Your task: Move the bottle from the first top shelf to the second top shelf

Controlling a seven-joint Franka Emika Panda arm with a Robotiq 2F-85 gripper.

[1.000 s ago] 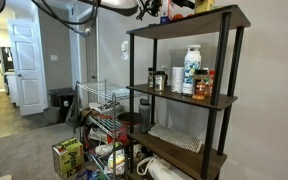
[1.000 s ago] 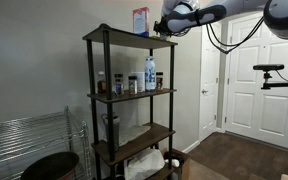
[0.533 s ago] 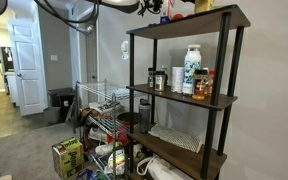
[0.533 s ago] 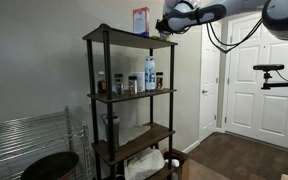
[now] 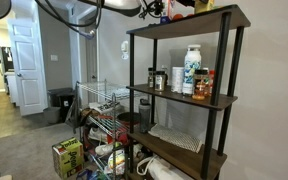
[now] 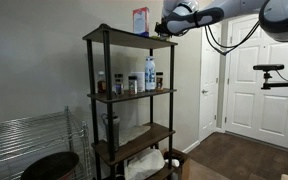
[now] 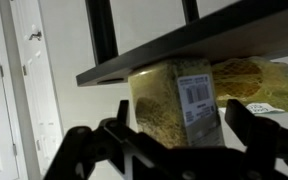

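Observation:
The wrist view stands upside down. The yellow bottle [image 7: 162, 100], with a white barcode label facing me, stands on the first top shelf [image 7: 184, 45]. My gripper [image 7: 180, 128] is open, with one finger on each side of the bottle and a small gap at each. In both exterior views the gripper [image 5: 156, 9] [image 6: 165, 27] is at the top board [image 5: 189, 21] [image 6: 124, 37]. The bottle shows red and yellow beside it [image 5: 173, 9]. The second top shelf [image 5: 179, 98] [image 6: 134, 95] is one level below.
The second shelf holds a white jug [image 5: 192, 70] [image 6: 150, 73], small jars [image 5: 206, 86] and dark tins [image 5: 156, 79]. A pink and blue box [image 6: 141, 20] stands on the top board. A wire basket rack [image 5: 102, 110] stands beside the rack, and white doors [image 6: 252, 75] are behind.

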